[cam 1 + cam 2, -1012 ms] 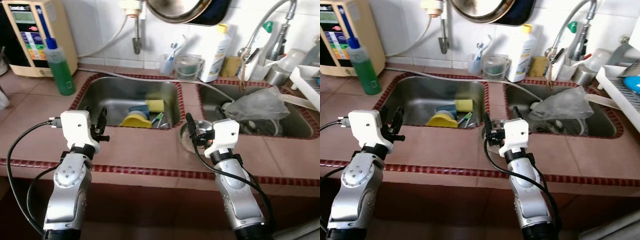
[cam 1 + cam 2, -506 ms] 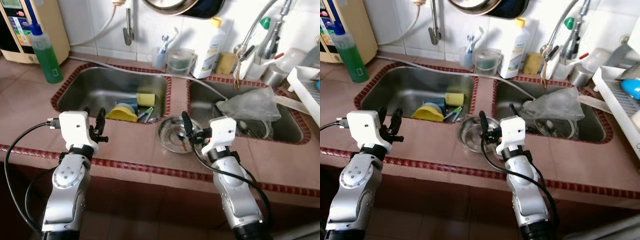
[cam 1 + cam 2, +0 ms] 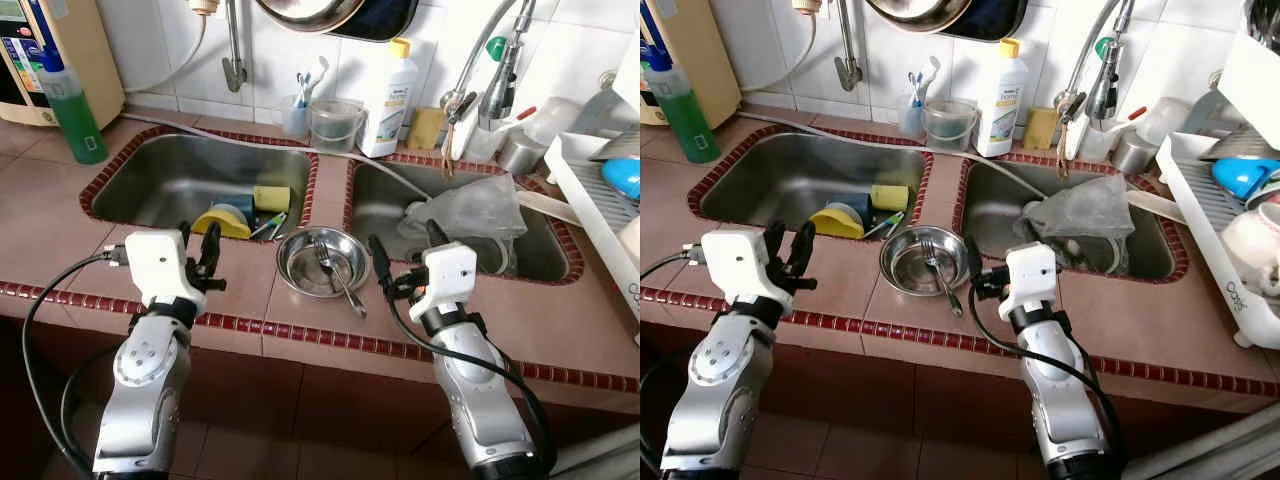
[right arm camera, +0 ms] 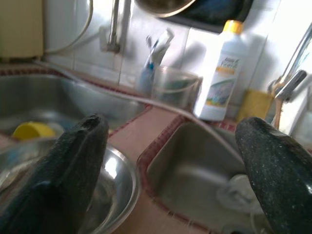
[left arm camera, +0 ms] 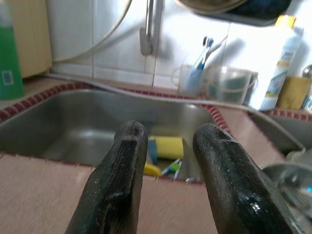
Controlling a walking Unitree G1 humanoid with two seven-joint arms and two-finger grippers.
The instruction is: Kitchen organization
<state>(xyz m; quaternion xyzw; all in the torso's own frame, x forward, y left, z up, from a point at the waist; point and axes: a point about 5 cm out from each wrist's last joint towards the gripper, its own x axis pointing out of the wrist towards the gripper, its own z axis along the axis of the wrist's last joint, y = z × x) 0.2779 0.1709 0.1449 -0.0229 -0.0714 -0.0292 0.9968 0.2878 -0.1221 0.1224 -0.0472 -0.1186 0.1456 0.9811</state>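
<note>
The left hand [image 3: 197, 250] hovers over the bench [image 3: 60, 240], fingers slightly parted, holding nothing. The steel bowl [image 3: 322, 262] (a fork [image 3: 336, 277] resting inside) sits between the sinks. The right hand [image 3: 402, 256], wide open and empty, hangs beside it; a clumsy grip on the rim could tip the bowl and fling the fork.
</note>
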